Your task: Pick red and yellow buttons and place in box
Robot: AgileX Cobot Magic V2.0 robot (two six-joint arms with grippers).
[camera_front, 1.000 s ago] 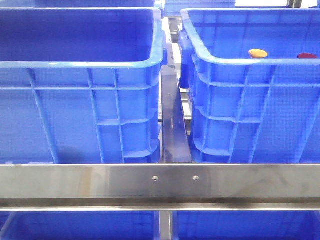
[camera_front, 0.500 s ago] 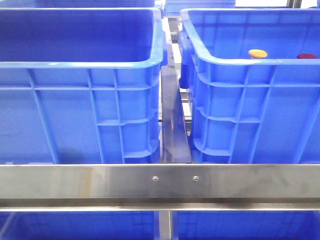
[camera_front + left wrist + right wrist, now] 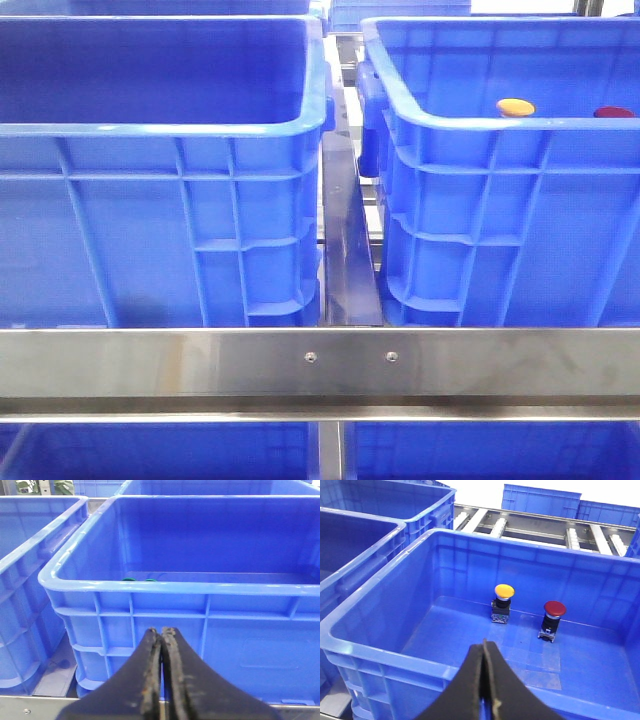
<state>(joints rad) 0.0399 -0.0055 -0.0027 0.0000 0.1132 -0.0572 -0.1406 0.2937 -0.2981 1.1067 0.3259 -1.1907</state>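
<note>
The yellow button (image 3: 503,592) and the red button (image 3: 554,609) stand upright on their black bases on the floor of the right blue crate (image 3: 380,645), side by side and apart. In the front view only their caps show over that crate's rim: yellow (image 3: 516,107), red (image 3: 613,113). My right gripper (image 3: 484,647) is shut and empty, above the near rim of this crate. My left gripper (image 3: 161,632) is shut and empty, in front of the near wall of the left blue crate (image 3: 165,587). That crate (image 3: 160,130) fills the left of the front view.
Two small green objects (image 3: 135,580) peek over the left crate's near rim. A steel rail (image 3: 320,365) runs across the front. A metal divider (image 3: 345,240) lies between the crates. More blue crates (image 3: 380,500) and a roller conveyor (image 3: 535,530) lie beyond.
</note>
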